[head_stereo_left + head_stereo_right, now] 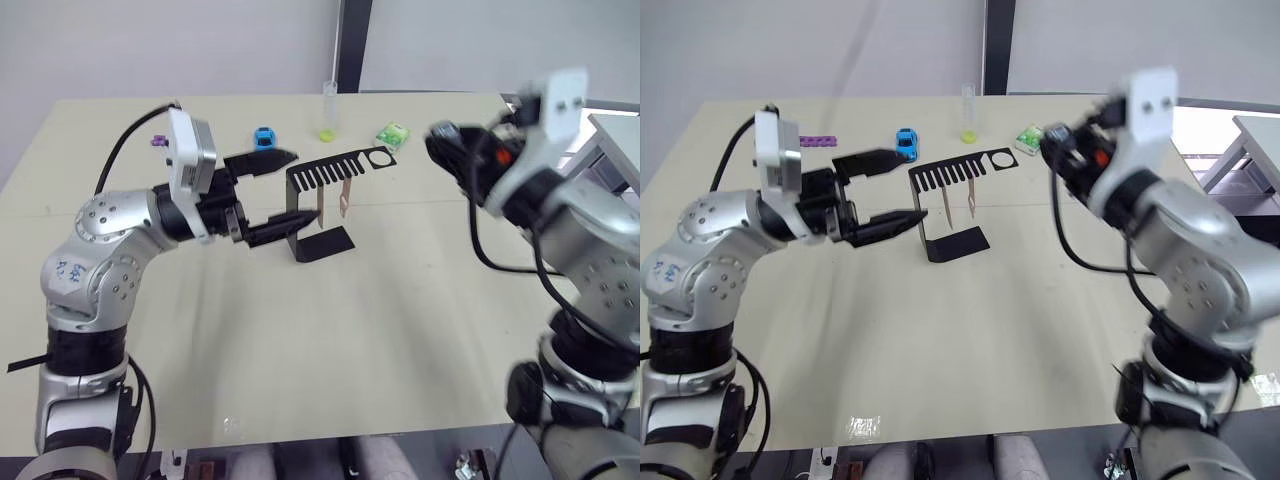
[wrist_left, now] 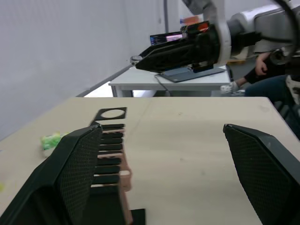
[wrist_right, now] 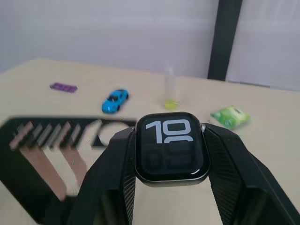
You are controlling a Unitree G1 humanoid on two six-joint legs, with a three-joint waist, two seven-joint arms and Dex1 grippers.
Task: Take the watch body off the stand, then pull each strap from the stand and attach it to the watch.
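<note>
The watch body [image 3: 172, 145], a dark screen with a grey rim, sits clamped between my right gripper's fingers [image 3: 112, 178]. My right gripper [image 1: 440, 145] is held in the air to the right of the stand [image 1: 312, 245], clear of it. The black stand is upright mid-table, its comb arm ending in a ring [image 1: 380, 157]. Two pale pink straps [image 1: 345, 197] hang from the comb slots. My left gripper [image 1: 275, 195] is open just left of the stand, its fingers [image 2: 70, 178] spread wide at comb height, holding nothing.
Behind the stand are a blue toy car [image 1: 263, 135], an upright tube with yellow-green liquid [image 1: 327, 110], a green-and-white small box [image 1: 392, 132] and a purple piece [image 1: 818, 141]. A person sits beyond the table's right side [image 2: 267, 79].
</note>
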